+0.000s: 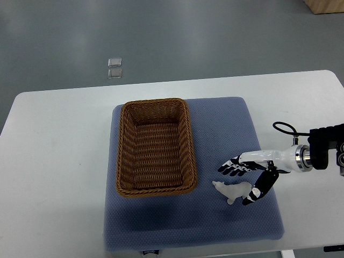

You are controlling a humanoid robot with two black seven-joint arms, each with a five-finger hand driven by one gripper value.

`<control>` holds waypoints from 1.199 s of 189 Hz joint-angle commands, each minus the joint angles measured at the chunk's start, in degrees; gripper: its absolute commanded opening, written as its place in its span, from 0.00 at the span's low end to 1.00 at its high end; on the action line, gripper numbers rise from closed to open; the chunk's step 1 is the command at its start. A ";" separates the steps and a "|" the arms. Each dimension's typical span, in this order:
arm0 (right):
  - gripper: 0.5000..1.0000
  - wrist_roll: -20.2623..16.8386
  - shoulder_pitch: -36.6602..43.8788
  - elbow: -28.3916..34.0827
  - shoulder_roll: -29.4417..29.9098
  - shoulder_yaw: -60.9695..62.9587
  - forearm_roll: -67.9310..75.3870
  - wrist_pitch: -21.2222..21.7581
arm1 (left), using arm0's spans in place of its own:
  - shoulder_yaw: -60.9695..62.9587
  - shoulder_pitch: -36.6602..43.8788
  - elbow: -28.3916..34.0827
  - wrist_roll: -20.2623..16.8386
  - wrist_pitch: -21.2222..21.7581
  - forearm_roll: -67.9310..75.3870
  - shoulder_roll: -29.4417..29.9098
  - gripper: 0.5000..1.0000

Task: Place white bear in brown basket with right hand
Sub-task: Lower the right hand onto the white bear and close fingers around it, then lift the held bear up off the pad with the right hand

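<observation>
My right hand [248, 176] reaches in from the right edge, with its fingers spread and relaxed around nothing. Four of my fingers [231, 166] point toward the brown basket [155, 146], and my thumb [257, 192] angles down and touches, or very nearly touches, the near end of the one white bear [231, 191]. I have no grip on the bear. It lies flat on the blue mat [215, 226], just below my fingers and to the right of the basket's front right corner, clear of the rim.

Behind the hand, my white forearm [279, 157] runs to a black wrist block [325, 148] at the right edge, with one black cable [284, 129] looping above it.

There is a single basket, a rectangular wicker one sitting on the mat, with nothing showing inside it. My hand is well to the right of the basket and apart from it, level with its front end.

The mat under the basket is a single padded blue square on one white table [54, 161]. Beyond the far edge of the table, past the basket's back end, two small clear squares [114, 67] lie on the grey floor [215, 32], one just in front of the other. Far to the right of the basket, at the top corner, one wooden corner [325, 5] shows.
</observation>
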 commanded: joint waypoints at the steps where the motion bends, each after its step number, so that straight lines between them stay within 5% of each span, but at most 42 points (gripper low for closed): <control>1: 0.74 0.09 -0.45 0.00 0.10 0.00 -0.20 -0.70 | 0.01 0.00 0.00 0.00 0.00 0.01 0.00 1.00; 87: 0.43 2.11 -2.56 -0.44 1.16 -0.09 -4.77 -3.16 | 0.01 0.00 0.00 0.00 0.00 0.01 0.00 1.00; 108: 0.27 2.38 -2.83 -0.53 1.42 -0.09 -6.00 -3.69 | -0.08 0.00 0.00 0.00 0.00 -0.08 0.00 1.00; 125: 0.00 2.64 -3.36 -0.88 1.42 -0.09 -7.32 -4.31 | -0.08 0.00 0.00 0.00 0.00 0.01 0.00 1.00; 183: 0.00 2.64 -1.25 -1.05 -0.69 0.44 -8.28 -4.04 | -0.08 0.00 0.00 0.00 0.00 -0.08 0.00 1.00; 227: 0.00 2.64 5.43 -0.96 -5.43 5.80 -7.23 2.90 | -0.08 0.00 0.00 0.00 0.00 -0.08 0.00 1.00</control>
